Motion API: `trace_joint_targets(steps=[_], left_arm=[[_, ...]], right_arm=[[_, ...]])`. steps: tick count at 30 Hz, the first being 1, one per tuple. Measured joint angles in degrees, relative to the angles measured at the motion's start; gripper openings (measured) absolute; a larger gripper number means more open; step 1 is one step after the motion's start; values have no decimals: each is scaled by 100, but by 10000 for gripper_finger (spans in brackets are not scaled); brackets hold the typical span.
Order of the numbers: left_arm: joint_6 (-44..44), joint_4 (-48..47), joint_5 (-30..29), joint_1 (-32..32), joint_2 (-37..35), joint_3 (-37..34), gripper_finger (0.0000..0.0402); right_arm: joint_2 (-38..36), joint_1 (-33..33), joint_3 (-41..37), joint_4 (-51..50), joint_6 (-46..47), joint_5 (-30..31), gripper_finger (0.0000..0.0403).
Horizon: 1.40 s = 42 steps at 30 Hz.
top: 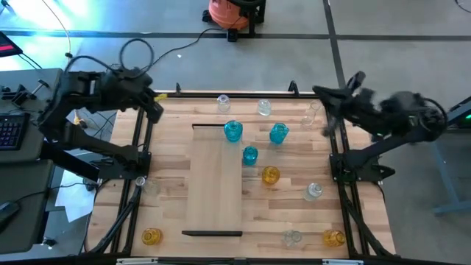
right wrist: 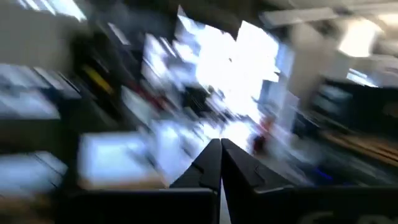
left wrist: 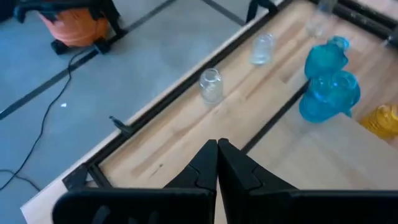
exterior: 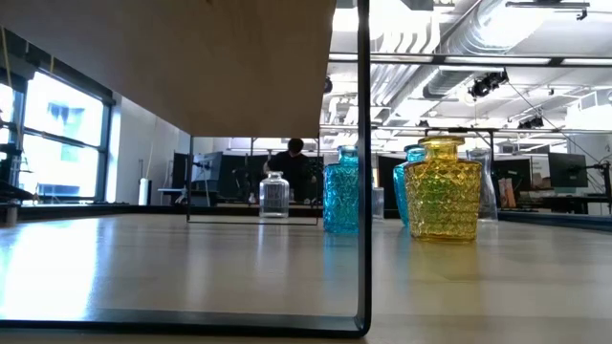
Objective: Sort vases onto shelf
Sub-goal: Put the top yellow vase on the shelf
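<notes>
The shelf (top: 215, 180), a long pale wood panel, stands mid-table on thin dark end frames (exterior: 363, 162). Three blue vases (top: 232, 131) (top: 278, 133) (top: 249, 155) stand upright on the tabletop by the shelf's far right corner, with a yellow vase (top: 271, 175) nearer. Clear vases (top: 223, 102) (top: 264, 108) stand by the far edge. My left gripper (top: 160, 113) (left wrist: 217, 146) hovers shut above the table's far left corner, holding nothing. Above the far right corner, my right gripper (top: 321, 96) (right wrist: 221, 146) is raised, shut and holding nothing.
More vases stand at the near edge: yellow ones (top: 151, 236) (top: 333, 238) and a clear one (top: 293, 237), another clear one (top: 314, 191) at the right. A dark frame (top: 335, 158) rims the table. A person (exterior: 295, 162) is far behind it.
</notes>
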Motion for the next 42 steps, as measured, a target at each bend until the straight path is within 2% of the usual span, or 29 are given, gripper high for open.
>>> trace_joint_targets(steps=[2, 4, 7, 9, 14, 17, 21, 23, 26, 30, 34, 42], left_arm=[[-78, -1, -51, 53, -144, 0, 3], [-225, 3, -59, 95, -268, 0, 3], [-490, 1, -109, 127, -438, 0, 3], [-609, 1, -155, 126, -515, 0, 3], [-795, 3, -156, 126, -593, 0, 3], [-746, 3, -154, 126, -591, -3, 3], [-482, 5, -149, 126, -585, -3, 3], [-306, 5, -149, 126, -585, -3, 3], [36, 5, -149, 126, -587, -3, 3], [456, 5, -145, 126, -596, -6, 3], [887, 5, -146, 126, -600, -7, 3], [1665, 5, -145, 126, -644, -9, 3]], right_arm=[[478, -258, 702, -1421, 340, 320, 0], [946, -601, 1306, -2726, 872, 123, 0], [1526, -1113, 1919, -3974, 1142, -410, 0], [1879, -1328, 2143, -4374, 992, -559, 0], [2519, -1518, 2339, -4406, 1082, -644, 0], [2836, -1623, 2319, -4599, 1039, -1114, 0], [3117, -1711, 2315, -5260, 1944, -2467, 0], [3203, -1690, 2315, -5639, 2536, -2929, 0], [3221, -1412, 2311, -5899, 3322, -3093, 0], [3217, -920, 2311, -5444, 4177, -3206, 6], [3447, -558, 2317, -5127, 5197, -3356, 42], [4185, -19, 2309, -5066, 6788, -3472, 160]])
